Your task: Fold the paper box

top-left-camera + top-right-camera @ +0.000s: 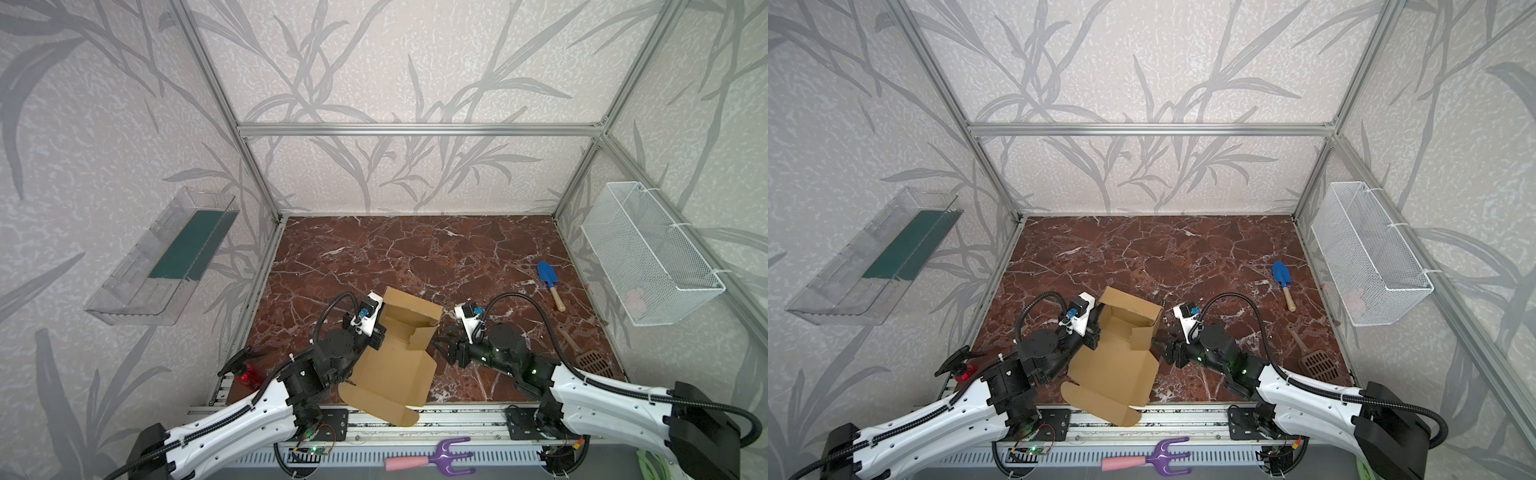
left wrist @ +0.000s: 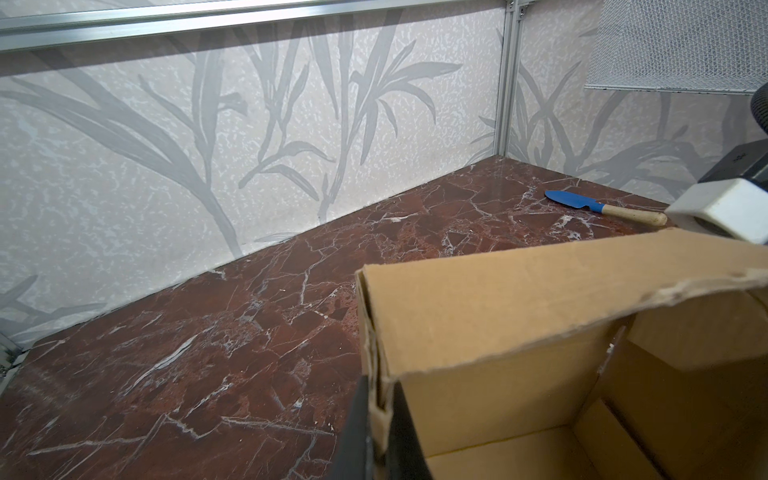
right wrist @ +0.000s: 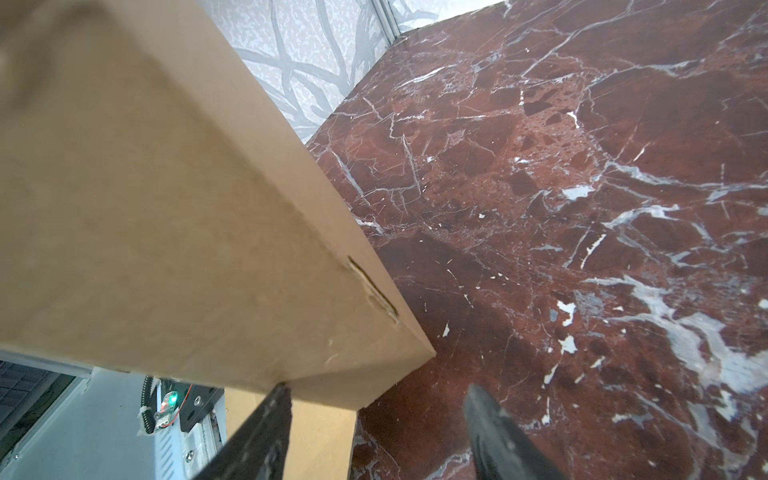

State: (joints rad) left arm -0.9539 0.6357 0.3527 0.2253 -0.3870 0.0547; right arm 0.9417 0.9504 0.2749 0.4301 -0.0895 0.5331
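The paper box is tan cardboard, partly folded, near the front middle of the marble floor in both top views. Its far walls stand up, and its flat lid panel reaches over the front rail. My left gripper is shut on the box's left wall. In the left wrist view its jaws pinch the wall's doubled edge of the box. My right gripper is open just right of the box, holding nothing. The box's outer corner lies just ahead of its fingers.
A blue trowel and a brown slotted scoop lie at the right. A purple hand fork rests on the front ledge, and a red bottle stands at the front left. A wire basket and a clear tray hang on the side walls.
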